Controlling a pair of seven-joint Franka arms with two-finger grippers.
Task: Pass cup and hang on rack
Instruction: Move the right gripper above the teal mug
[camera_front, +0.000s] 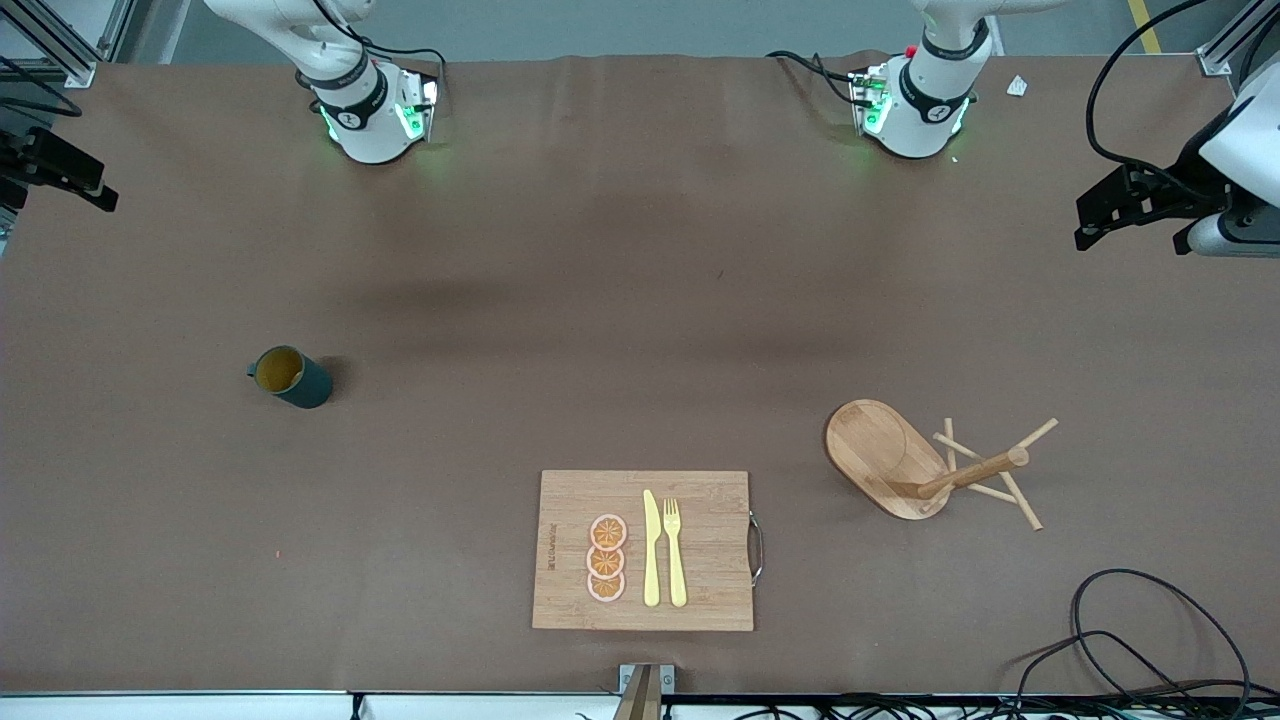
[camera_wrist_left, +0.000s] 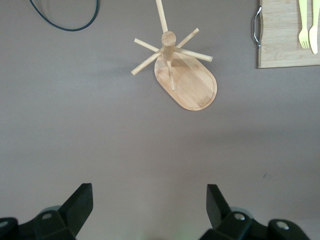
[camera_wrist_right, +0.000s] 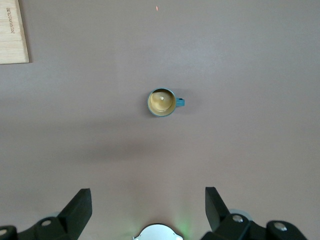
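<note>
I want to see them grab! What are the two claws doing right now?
Left claw: open, holding nothing, up over the table near the rack.
Right claw: open, holding nothing, up over the cup.

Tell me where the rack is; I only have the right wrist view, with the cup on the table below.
Observer: The rack stands toward the left arm's end of the table, nearer the front camera than the cup.
Operator: Left gripper ready?
Observer: The left gripper is open and empty, up over bare table, the rack in its view.
Operator: Anything between?
Observer: A cutting board carrying a knife, a fork and three orange slices.
</note>
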